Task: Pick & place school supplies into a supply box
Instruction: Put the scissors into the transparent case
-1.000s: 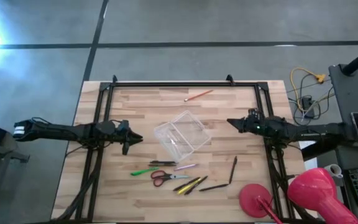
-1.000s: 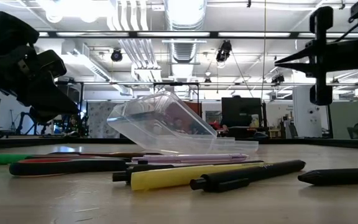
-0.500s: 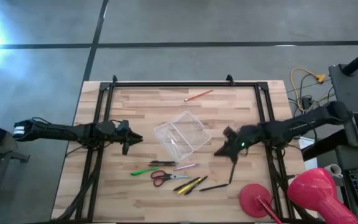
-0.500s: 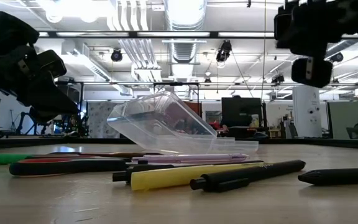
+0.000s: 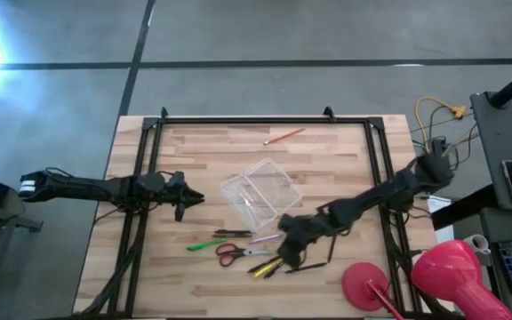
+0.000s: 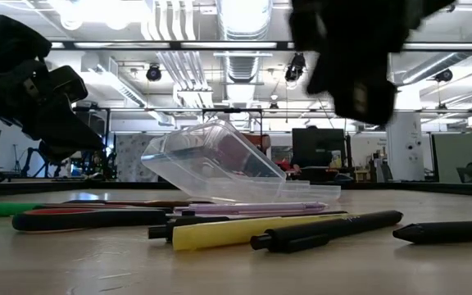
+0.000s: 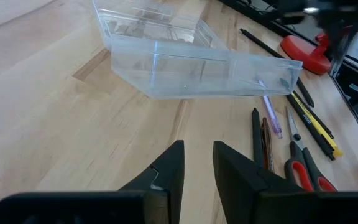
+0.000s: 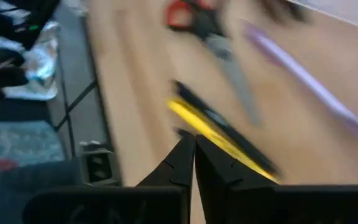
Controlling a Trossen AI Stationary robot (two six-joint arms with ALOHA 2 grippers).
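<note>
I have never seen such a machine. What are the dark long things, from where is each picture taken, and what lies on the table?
The dark long things are two robot arms, each ending in a two-finger tool. One picture looks straight down on the wooden table. One looks level across it from table height. Two come from cameras on the arms' wrists.

The left tool waits at the table's left side, fingers slightly apart, holding nothing. The right tool reaches over the pens, fingers together and empty.

On the table lie a clear supply box, red-handled scissors, a green pen, a lilac pen, a yellow pen, dark pens and, far off, an orange pencil. Nothing is in the box that I can see.
</note>
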